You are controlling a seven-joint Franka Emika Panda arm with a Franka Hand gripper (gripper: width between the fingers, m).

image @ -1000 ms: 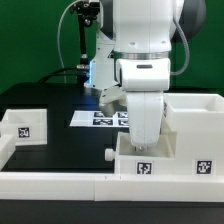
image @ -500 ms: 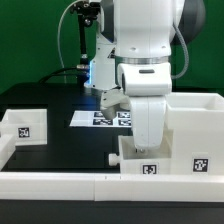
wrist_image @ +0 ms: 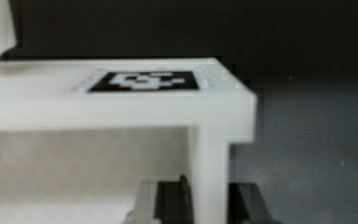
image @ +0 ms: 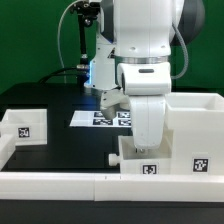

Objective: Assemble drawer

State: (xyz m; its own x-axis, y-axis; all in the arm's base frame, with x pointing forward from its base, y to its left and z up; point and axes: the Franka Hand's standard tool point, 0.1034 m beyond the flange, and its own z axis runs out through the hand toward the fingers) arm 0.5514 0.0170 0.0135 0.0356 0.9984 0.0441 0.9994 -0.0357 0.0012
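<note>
My gripper (image: 141, 148) is shut on the side wall of a white drawer tray (image: 133, 166) near the front rail. The tray has a small white knob (image: 108, 156) on the exterior view's left and a square tag on its front. In the wrist view the two dark fingers (wrist_image: 169, 204) clamp the thin white tray wall (wrist_image: 208, 150), with a tag (wrist_image: 149, 81) on the white surface beyond. The tall white casing (image: 196, 125) stands right beside the tray on the exterior view's right. A second white tray (image: 24, 124) sits at the exterior view's left.
The marker board (image: 96, 118) lies flat on the black table behind the arm. A low white rail (image: 70, 186) runs along the front edge. A green wall and cables stand at the back.
The gripper and the held tray shifted slightly toward the exterior view's right a second ago. They have stayed still since.
</note>
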